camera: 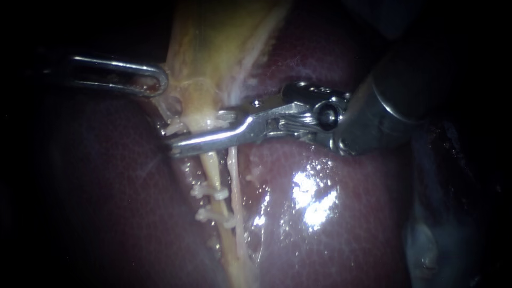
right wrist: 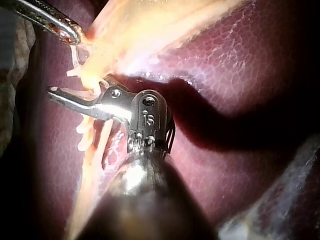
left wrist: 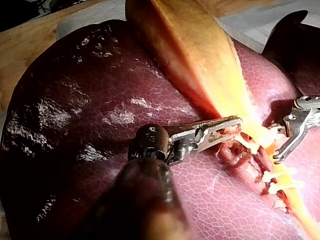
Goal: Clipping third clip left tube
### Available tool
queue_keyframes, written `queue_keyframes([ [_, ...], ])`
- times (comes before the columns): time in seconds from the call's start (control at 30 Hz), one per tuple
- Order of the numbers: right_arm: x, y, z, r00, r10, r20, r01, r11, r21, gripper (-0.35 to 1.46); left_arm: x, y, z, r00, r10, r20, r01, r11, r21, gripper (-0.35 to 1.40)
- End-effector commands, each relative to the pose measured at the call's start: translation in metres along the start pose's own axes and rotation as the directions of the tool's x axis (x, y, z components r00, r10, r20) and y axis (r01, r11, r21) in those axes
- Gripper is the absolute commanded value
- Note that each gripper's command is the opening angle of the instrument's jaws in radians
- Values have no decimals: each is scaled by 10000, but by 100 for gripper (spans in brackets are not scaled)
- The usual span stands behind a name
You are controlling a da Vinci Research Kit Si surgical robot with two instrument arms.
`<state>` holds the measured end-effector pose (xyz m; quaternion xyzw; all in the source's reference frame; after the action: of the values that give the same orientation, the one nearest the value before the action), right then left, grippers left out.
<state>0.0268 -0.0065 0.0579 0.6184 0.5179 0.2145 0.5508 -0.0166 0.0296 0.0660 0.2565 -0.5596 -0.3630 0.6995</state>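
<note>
- The right instrument [camera: 196, 132] is found with its jaws apart and set astride the left tube [camera: 212, 168]. One jaw is seen in front of the tube and the other behind it, and no squeeze is evident.
- The left tube is located between those jaws. It runs on past them to two clips [camera: 218, 195] fixed across it farther along, on the side away from the gallbladder [camera: 213, 48].
- The left instrument [camera: 160, 84] is recorded as closed on the fringe of the gallbladder, just beyond the right instrument's jaws. The tissue is judged to be held taut.
- The right tube [camera: 233, 170] is noted just beside the left tube, close to the hinge of the jaws. It is judged the main hazard and should be left outside the bite.
- Before closing, both jaw tips should be confirmed past the far side of the left tube, so that its full width is taken.
- The jaws should be set square across the tube, apart from the two clips, and closed in one steady motion without dragging.
- Whether a clip is loaded cannot be told.
- The liver [camera: 320, 240] beneath should not be pressed by the lower jaw.
</note>
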Motion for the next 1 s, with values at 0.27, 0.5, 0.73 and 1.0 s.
queue_keyframes([
  [0.27,-8,-2,4,9997,79,243,-84,9998,189,45,-1,0,-1,10000,-5,2,5,10000,1,-35],
  [0.5,-4,0,5,9998,106,140,-108,9999,119,45,-1,0,-1,10000,-5,1,5,10000,2,-35],
  [0.73,-4,-4,6,9998,112,152,-114,9998,144,46,-1,2,-1,10000,-4,-1,4,10000,10,-35],
  [1.0,9,-21,3,9990,274,-359,-282,9994,-217,47,0,4,-1,10000,-1,-4,1,10000,19,-35],
])
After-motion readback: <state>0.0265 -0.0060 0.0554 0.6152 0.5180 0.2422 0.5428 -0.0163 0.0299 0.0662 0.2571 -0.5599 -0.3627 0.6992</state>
